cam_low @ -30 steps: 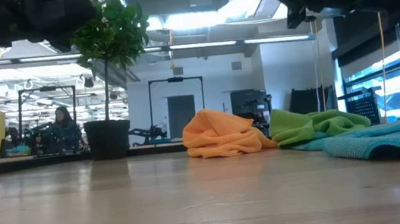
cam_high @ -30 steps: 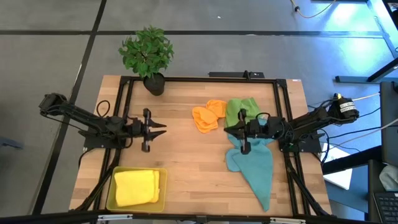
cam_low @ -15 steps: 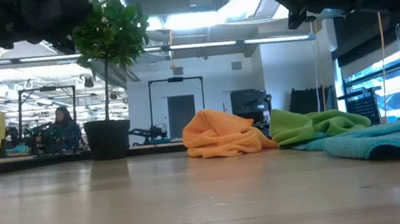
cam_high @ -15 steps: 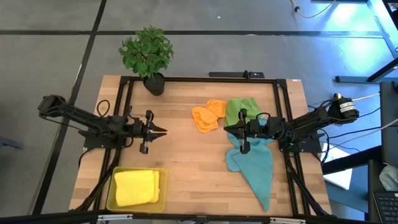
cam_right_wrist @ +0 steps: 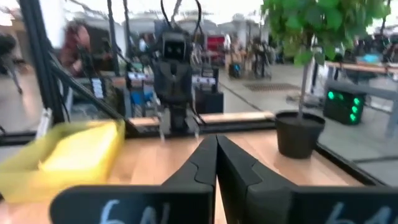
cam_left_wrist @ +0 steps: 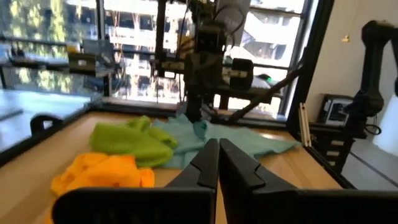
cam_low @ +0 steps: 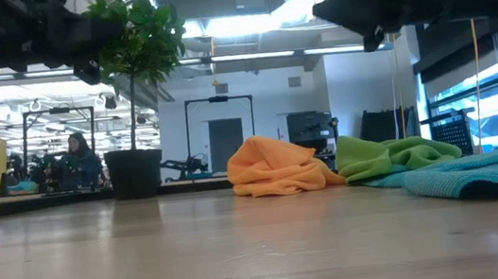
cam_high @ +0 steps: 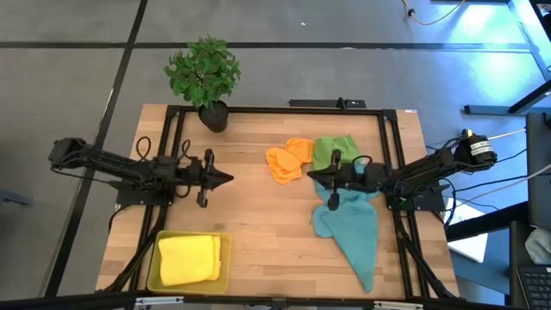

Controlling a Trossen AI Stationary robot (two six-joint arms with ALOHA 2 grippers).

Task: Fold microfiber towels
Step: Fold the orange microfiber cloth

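Microfiber towels lie mostly on the right half of your desk (cam_high: 250, 224): the orange towel (cam_high: 288, 160) is bunched near the middle, with the green towel (cam_high: 333, 151) touching it on its right. A teal towel (cam_high: 355, 234) spreads from just below the green one toward the near right corner. Your yellow towel (cam_high: 188, 258) sits folded in the yellow tray (cam_high: 153, 267) at the near left corner. Your left hand (cam_high: 225, 179) hovers above bare wood on the left half, fingers pressed together and holding nothing, pointing toward the orange towel. Your right hand (cam_high: 312, 178) hangs over the spot where the green and teal towels meet, its fingers also together and empty. A potted plant (cam_high: 205, 76) stands at the far left edge.
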